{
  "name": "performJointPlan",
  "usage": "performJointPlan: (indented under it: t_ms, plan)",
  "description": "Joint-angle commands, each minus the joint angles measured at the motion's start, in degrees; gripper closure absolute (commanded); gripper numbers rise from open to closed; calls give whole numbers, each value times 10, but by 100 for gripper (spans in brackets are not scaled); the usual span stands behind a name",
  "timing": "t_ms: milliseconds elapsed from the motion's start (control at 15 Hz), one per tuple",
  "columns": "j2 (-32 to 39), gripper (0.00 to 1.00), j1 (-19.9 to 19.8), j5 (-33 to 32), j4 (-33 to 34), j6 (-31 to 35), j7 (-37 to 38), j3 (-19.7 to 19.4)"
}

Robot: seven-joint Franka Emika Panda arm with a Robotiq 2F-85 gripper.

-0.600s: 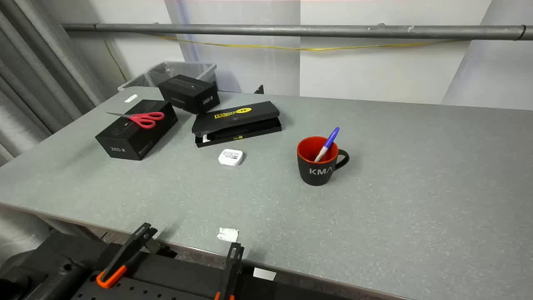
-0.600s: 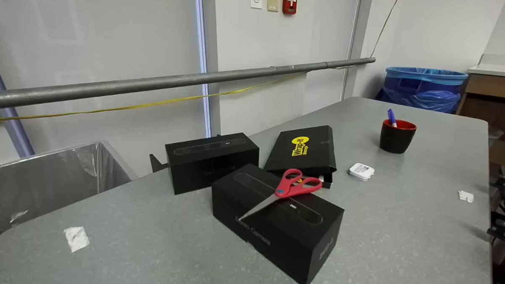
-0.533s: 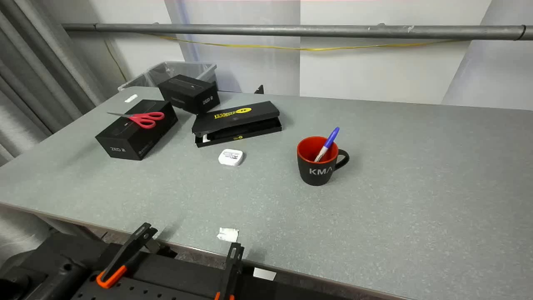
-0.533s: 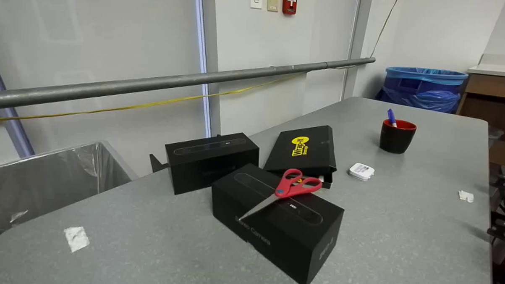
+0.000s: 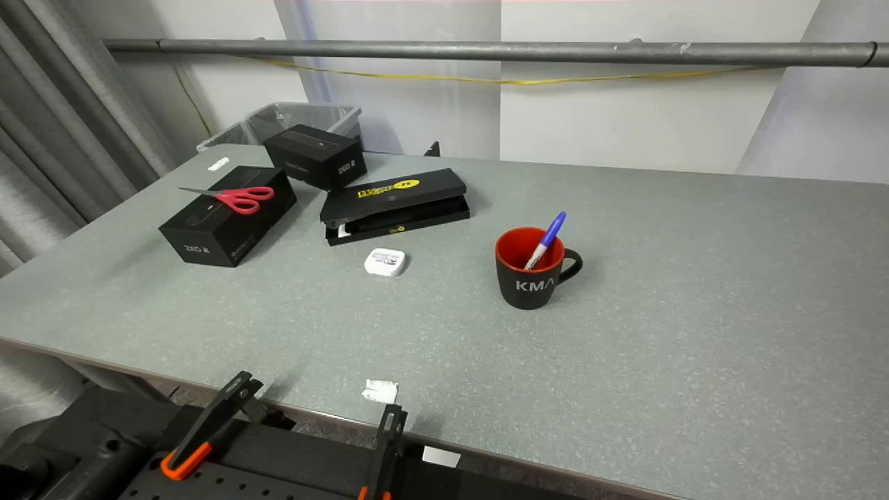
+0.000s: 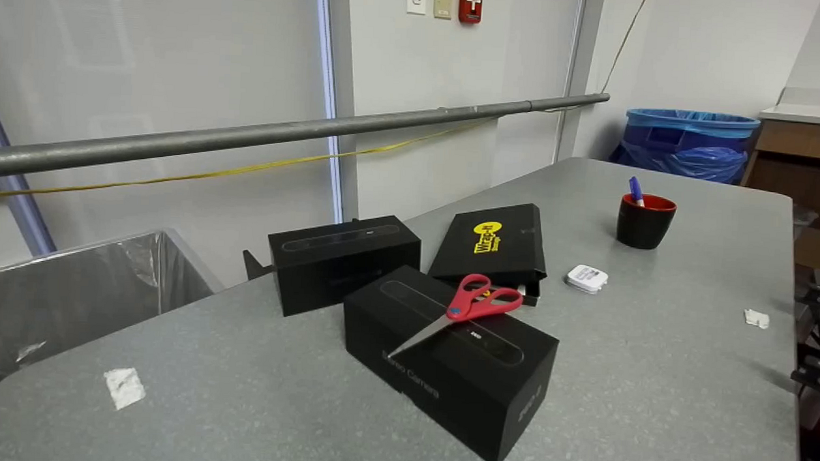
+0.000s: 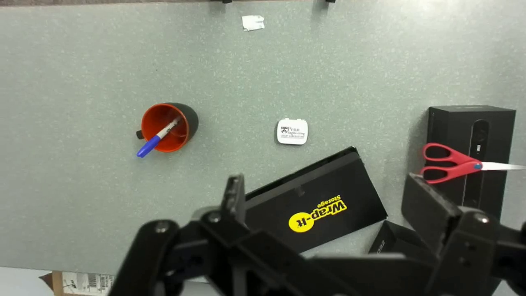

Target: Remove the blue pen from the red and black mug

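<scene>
The red and black mug (image 5: 526, 288) stands upright on the table, black outside and red inside, with white lettering and a side handle. It also shows in an exterior view (image 6: 645, 225) and in the wrist view (image 7: 191, 119). The blue pen (image 5: 553, 229) leans inside it, blue end sticking up past the rim on the handle side and whitish part inside. The pen also shows in an exterior view (image 6: 635, 189) and in the wrist view (image 7: 149, 146). My gripper (image 7: 324, 181) is open and empty, high above the table; mug and pen lie right of its fingers. Neither exterior view shows it.
A black Wrap-It box (image 7: 320, 201) lies below the open fingers. A white tin (image 7: 292, 131) lies between mug and boxes. Red scissors (image 5: 243, 199) rest on a black box (image 5: 222, 229); another black box (image 5: 316, 156) stands behind. A pipe (image 5: 486, 51) runs along the back wall.
</scene>
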Motion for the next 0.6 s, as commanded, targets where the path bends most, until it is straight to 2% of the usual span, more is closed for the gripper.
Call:
performJointPlan:
  t_ms: [0, 267, 533]
  plan:
    - [-3, 0, -3, -26, -34, 39, 10, -5]
    - [20, 0, -18, -53, -103, 128, 26, -25]
    - [83, 0, -47, -47, -144, 224, 32, -65]
